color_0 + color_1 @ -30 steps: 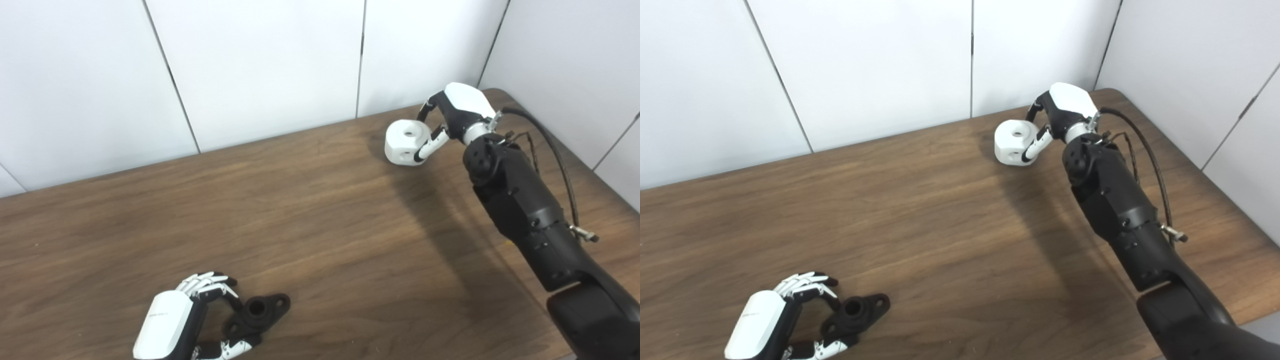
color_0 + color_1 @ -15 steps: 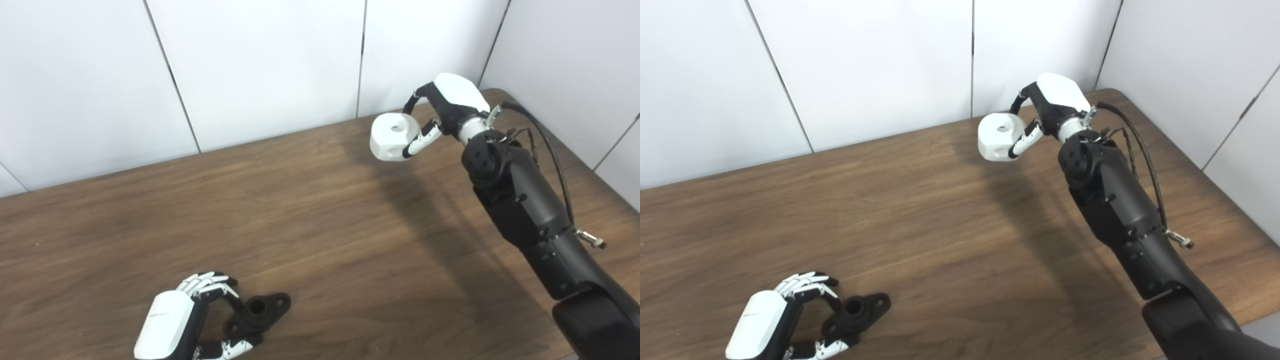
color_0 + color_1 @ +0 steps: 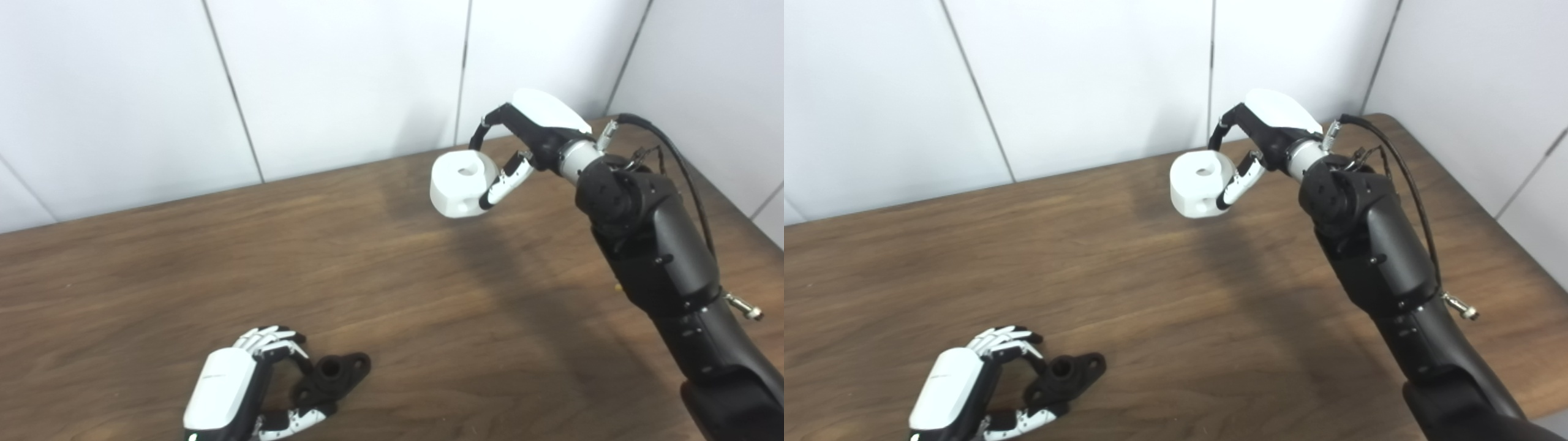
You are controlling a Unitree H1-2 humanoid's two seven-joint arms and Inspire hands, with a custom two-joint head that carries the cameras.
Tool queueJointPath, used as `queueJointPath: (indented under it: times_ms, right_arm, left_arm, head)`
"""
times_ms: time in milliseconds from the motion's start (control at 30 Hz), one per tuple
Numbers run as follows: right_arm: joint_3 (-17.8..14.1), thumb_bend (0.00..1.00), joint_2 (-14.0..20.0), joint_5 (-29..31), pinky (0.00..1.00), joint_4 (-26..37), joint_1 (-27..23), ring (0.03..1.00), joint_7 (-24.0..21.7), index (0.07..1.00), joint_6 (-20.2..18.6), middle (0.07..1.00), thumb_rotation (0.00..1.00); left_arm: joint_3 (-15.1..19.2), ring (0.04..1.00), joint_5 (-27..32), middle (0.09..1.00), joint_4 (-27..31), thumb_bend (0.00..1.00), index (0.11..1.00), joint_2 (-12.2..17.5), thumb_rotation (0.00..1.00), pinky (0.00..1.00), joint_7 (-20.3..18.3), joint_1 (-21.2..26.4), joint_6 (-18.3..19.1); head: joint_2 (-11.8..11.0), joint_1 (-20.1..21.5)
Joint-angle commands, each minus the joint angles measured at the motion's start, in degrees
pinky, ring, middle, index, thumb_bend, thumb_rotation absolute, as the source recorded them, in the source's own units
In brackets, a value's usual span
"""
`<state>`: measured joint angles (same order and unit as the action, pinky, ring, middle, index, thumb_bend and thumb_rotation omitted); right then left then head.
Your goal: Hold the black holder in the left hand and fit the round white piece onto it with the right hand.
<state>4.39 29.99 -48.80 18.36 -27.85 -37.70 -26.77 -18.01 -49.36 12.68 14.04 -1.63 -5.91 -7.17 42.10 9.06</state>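
**Two hands, two parts, well apart on the table**

In the upper right of the frame, your right hand (image 3: 531,131) was clamped on the round white piece (image 3: 460,183), fingers over its far side and thumb against its near side. The piece was clear of the wooden table (image 3: 392,294), its flat face with a small central hole turned upward. In the lower left of the frame, your left hand (image 3: 961,386) lay low at the table, fingers and thumb curled around one end of the black holder (image 3: 1064,375), which lay flat on the wood with its round socket facing up. Whether that hand was gripping the holder firmly you could not tell.
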Motion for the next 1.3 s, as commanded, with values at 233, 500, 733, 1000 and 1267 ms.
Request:
queueJointPath:
  times_ms: [233, 500, 733, 1000, 1267]
  right_arm:
    - [-0.5, 0.53, -1.3, -1.8, 1.0, 11.0, -2.0, 0.883, -9.4, 0.482, -0.1, 0.769, 0.14]
    - [-0.3, 0.52, -4.5, -1.0, 1.0, 17.9, -1.0, 0.879, -14.3, 0.48, -0.1, 0.776, 0.14]
    - [0.7, 0.52, -8.4, -1.8, 1.0, 21.8, -0.4, 0.884, -17.1, 0.48, -0.1, 0.775, 0.13]
    - [1.9, 0.53, -13.7, -4.4, 1.0, 24.9, 0.2, 0.906, -21.8, 0.48, -0.1, 0.79, 0.13]
    - [5.4, 0.52, -15.7, -3.8, 1.0, 23.8, 2.3, 0.908, -20.1, 0.479, 0.7, 0.781, 0.14]
  left_arm:
    - [-2.4, 0.827, -3.4, 0.757, -0.6, 0.52, 0.487, -1.6, 0.05, 0.87, -0.3, -0.4, 2.5]
    - [-3.9, 0.836, -5.0, 0.764, -0.4, 0.52, 0.487, -2.5, 0.05, 0.88, 0.0, -0.2, 4.1]
    - [-4.5, 0.842, -5.0, 0.769, 0.2, 0.52, 0.487, -2.8, 0.05, 0.89, -0.1, -0.1, 5.1]
    - [-5.0, 0.845, -4.9, 0.772, 1.1, 0.52, 0.487, -2.7, 0.05, 0.88, -0.9, 0.3, 6.3]
    - [-5.4, 0.837, -5.3, 0.768, 1.1, 0.52, 0.486, -2.9, 0.05, 0.87, -0.4, 0.4, 6.4]
  head:
    - [1.0, -4.5]
    - [1.6, -6.9]
    - [2.6, -6.4]
    - [3.4, -6.5]
    - [3.6, -7.0]
